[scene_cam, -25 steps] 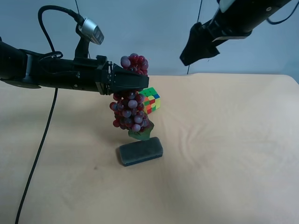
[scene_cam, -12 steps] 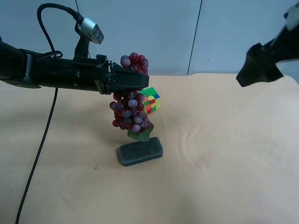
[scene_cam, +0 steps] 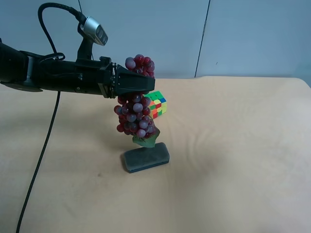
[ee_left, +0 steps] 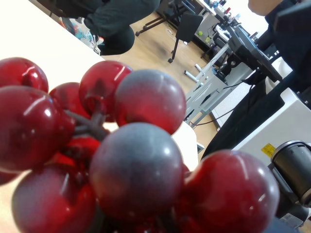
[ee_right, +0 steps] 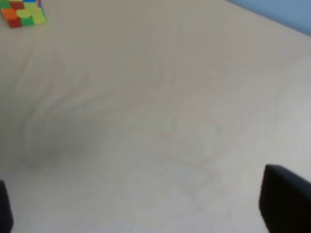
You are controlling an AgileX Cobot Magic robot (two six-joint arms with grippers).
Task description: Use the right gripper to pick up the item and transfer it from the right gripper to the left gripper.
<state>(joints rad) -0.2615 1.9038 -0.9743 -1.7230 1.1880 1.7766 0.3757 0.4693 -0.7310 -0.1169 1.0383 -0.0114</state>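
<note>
The item (scene_cam: pixel 135 115), a long bunch of dark red and purplish grapes with a green leaf at its lower end, hangs above the table. The left gripper (scene_cam: pixel 145 86), on the black arm at the exterior high view's left, is shut on its upper part. The grapes (ee_left: pixel 131 160) fill the left wrist view close up. The right gripper (ee_right: pixel 146 208) is out of the exterior high view. In the right wrist view its two dark fingertips (ee_right: pixel 286 199) stand wide apart and open over bare table, with nothing between them.
A dark grey-green oblong case (scene_cam: pixel 146 157) lies on the tan table (scene_cam: pixel 233 145) just below the hanging leaf. A multicoloured puzzle cube (scene_cam: pixel 157 103) sits behind the grapes and shows at a corner of the right wrist view (ee_right: pixel 22 12).
The right arm has swung away to the right and left the exterior high view. The left arm with the grapes has not moved.
</note>
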